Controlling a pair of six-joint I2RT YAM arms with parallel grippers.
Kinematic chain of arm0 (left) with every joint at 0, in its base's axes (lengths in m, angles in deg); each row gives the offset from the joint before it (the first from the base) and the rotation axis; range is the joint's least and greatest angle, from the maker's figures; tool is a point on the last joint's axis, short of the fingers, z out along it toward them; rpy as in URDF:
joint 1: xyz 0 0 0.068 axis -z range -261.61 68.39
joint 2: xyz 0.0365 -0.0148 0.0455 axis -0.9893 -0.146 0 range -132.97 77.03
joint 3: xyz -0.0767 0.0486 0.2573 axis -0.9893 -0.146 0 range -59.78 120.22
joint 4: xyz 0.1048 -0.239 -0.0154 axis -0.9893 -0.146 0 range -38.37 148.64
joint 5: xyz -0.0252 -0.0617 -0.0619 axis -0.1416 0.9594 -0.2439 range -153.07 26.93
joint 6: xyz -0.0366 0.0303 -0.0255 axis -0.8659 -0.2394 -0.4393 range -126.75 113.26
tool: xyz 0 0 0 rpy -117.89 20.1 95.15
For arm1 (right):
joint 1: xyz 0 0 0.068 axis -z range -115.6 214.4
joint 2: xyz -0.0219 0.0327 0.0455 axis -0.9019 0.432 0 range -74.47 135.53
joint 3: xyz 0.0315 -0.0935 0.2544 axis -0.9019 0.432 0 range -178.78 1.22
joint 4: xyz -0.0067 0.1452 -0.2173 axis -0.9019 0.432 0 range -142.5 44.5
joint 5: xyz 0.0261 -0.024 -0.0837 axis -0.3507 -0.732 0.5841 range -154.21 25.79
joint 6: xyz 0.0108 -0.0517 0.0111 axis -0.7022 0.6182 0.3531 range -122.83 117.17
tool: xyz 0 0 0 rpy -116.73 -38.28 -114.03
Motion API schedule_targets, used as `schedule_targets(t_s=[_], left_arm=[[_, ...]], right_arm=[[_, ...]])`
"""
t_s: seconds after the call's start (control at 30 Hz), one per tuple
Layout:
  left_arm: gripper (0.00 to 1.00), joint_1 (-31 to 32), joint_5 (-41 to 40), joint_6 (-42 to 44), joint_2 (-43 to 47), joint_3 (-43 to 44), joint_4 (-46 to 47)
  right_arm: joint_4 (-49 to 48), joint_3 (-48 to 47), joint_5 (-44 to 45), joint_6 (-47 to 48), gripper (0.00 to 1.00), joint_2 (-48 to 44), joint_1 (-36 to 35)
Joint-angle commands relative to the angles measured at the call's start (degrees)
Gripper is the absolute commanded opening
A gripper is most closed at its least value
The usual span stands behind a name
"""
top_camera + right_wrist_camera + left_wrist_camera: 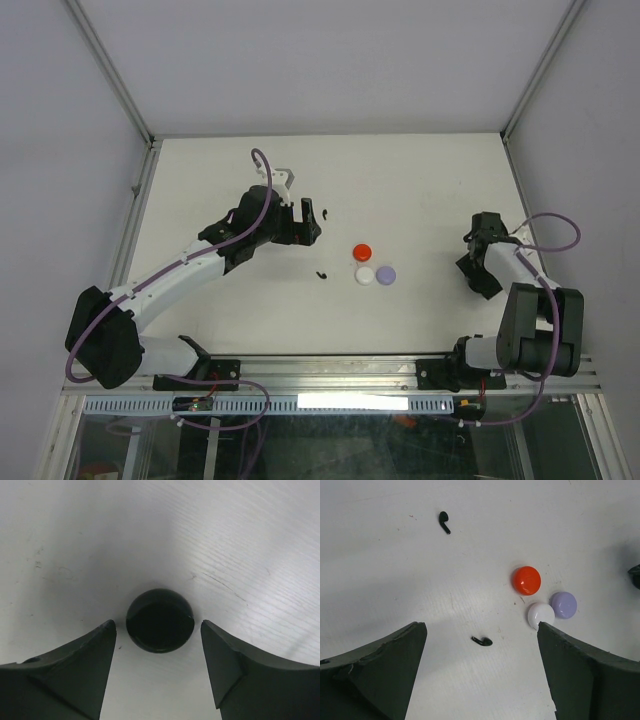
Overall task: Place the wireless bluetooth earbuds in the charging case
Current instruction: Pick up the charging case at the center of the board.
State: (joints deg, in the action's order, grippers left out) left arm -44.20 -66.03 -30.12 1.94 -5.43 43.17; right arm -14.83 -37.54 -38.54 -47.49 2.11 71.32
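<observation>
My left gripper (482,680) is released, fingers spread wide. One black earbud (482,641) lies on the table (380,580) just ahead of the gap between them, and a second black earbud (443,521) lies well beyond it, off to the left. A red dome (526,580), a white dome (540,615) and a lilac dome (563,604) cluster ahead toward the right finger, the white one nearest its tip. My right gripper (159,670) is likewise released, and a black round case (159,620) sits in the mouth of the gap between its fingertips, touching neither.
</observation>
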Motion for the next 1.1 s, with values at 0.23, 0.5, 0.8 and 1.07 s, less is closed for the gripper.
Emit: schedule_targets(t_s=[0.23,0.5,0.8,1.07], left_arm=[[0.95,-0.07,0.58,0.92,1.54,-0.19,0.78],[0.94,-0.07,1.23,0.26,2.00,-1.57,2.27],[0.92,-0.61,1.16,-3.30,6.07,-9.55,10.93],[0.90,-3.29,6.34,-7.31,7.17,-16.53,21.15]], right_arm=[[-5.59,-1.08,-4.93,3.16,0.60,3.12,2.32],[-9.81,0.52,-9.98,7.89,0.37,-0.07,1.59],[-12.44,-1.58,-13.83,14.95,0.34,-1.67,-8.53],[-13.25,-6.55,-17.63,22.80,0.34,-3.22,-22.79]])
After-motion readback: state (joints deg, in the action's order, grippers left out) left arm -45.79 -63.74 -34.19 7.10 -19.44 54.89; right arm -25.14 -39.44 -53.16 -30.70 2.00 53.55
